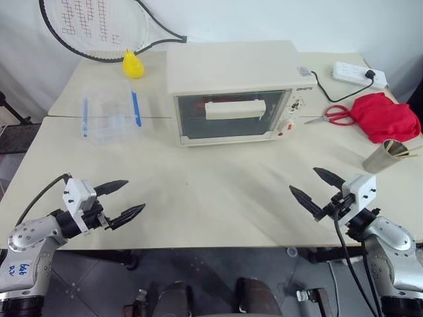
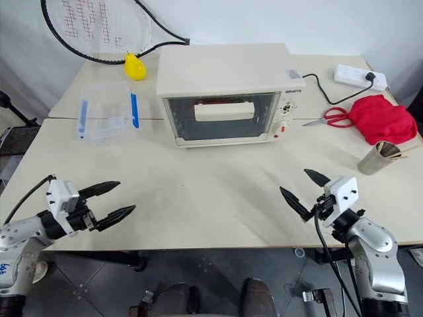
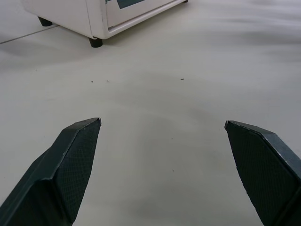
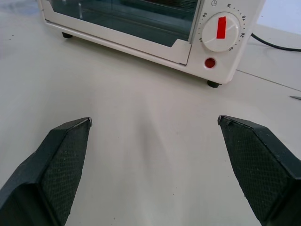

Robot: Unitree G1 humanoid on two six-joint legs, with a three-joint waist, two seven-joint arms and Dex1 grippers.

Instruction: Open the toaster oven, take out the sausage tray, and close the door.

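The cream-white toaster oven [image 1: 231,89] stands at the back middle of the table, its glass door [image 1: 228,115] shut and the wide cream bar handle [image 1: 235,108] across the window. The sausage tray is hidden; something reddish shows dimly behind the glass. My left gripper [image 1: 127,198] hovers open over the table's near left part, pointing toward the middle, with nothing between its fingers. My right gripper [image 1: 310,185] hovers open at the near right, pointing inward, also empty. Both are well short of the oven. The oven's knob and red button [image 4: 209,62] show in the right wrist view.
A clear plastic box with blue clips [image 1: 110,116] lies left of the oven, a yellow pear-shaped object [image 1: 133,65] and a racket [image 1: 99,30] behind it. Right of the oven are red scissors [image 1: 337,115], a red cloth [image 1: 384,115], a metal cup [image 1: 383,156] and a power strip [image 1: 358,74].
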